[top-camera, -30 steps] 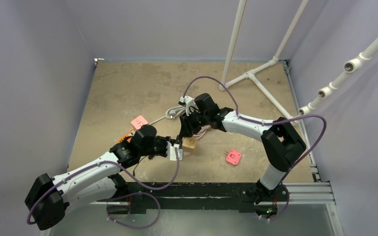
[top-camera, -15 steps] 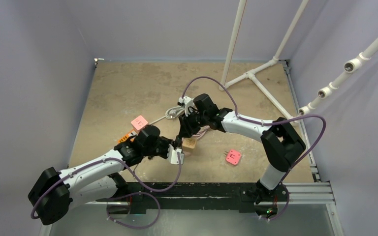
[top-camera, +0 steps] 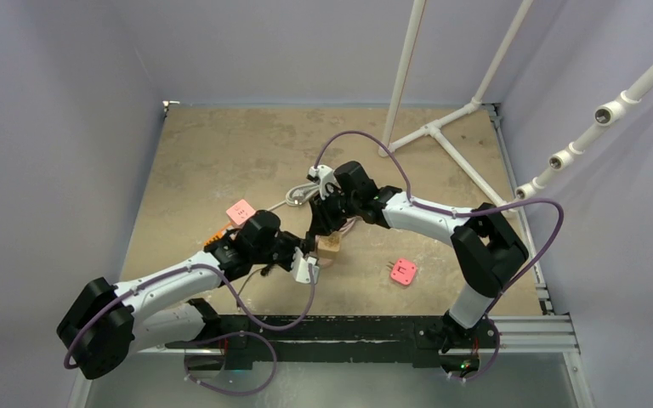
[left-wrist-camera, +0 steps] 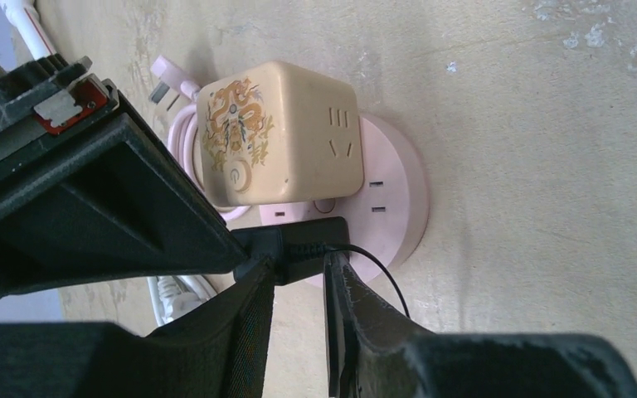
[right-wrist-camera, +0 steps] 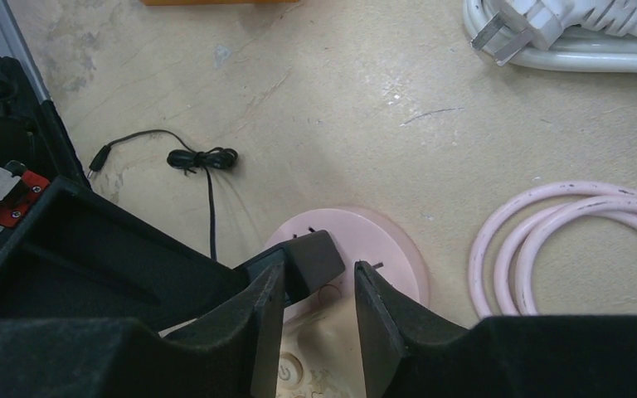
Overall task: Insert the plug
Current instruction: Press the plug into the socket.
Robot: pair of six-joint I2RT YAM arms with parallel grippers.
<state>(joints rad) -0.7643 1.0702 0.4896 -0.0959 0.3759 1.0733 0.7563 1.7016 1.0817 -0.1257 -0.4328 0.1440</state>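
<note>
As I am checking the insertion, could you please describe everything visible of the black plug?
The black plug is a small, matte, boxy block, plastic by its look, with a thin black cord leaving it. It rests on the pink round base, close beside the cream cube. It lies between the fingertips of the right gripper, with a gap on one side. Its prongs are hidden.

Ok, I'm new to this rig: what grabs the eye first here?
Mid-table, the left gripper and right gripper meet over a cream dragon-printed cube socket sitting partly on a round pink base. A black plug sits on that base, just beyond the left gripper.
</note>
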